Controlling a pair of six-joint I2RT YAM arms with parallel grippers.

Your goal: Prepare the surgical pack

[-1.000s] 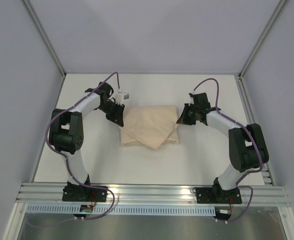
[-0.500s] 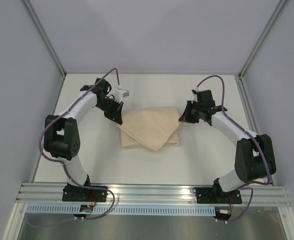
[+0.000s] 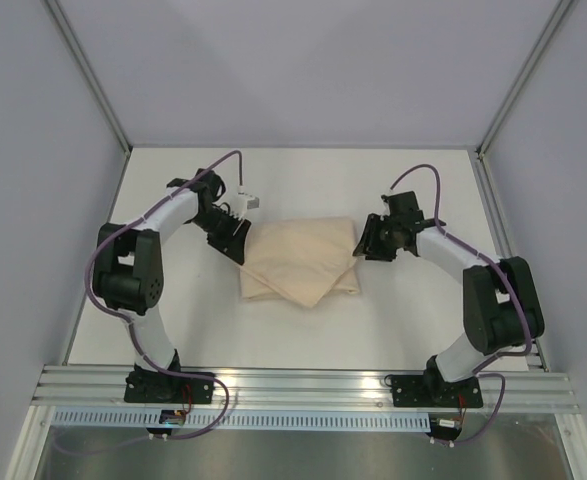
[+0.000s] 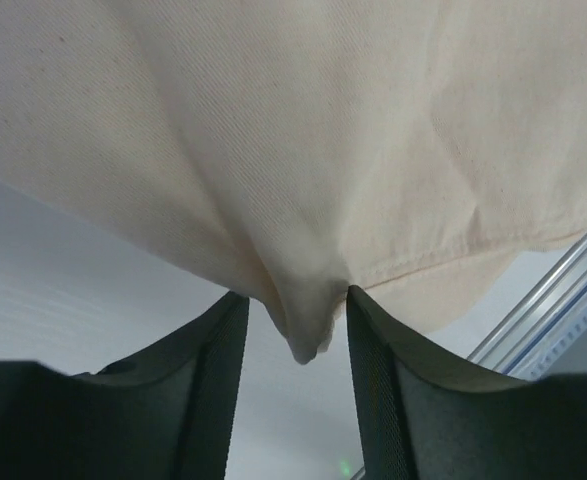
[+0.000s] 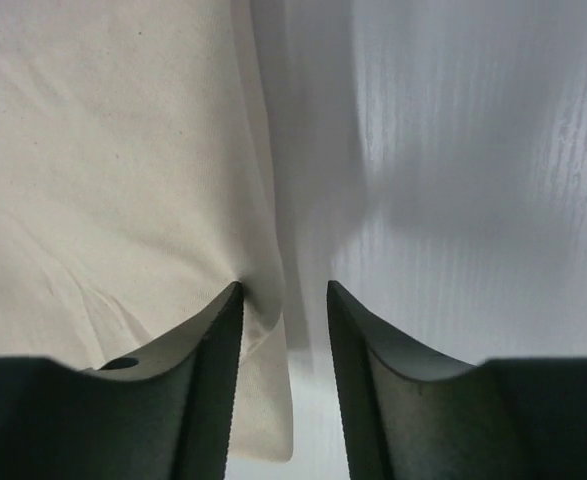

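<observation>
Light and limp by its look, the tan folded cloth wrap [image 3: 300, 262] wants edge grips: left claw [image 4: 295, 300] is opening around a fold, right claw [image 5: 284, 290] narrow, hold unclear.

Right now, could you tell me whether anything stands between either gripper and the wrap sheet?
Nothing visible does. The left gripper is opening around a fold of the wrap sheet, and the right gripper straddles its opposite edge.
</observation>
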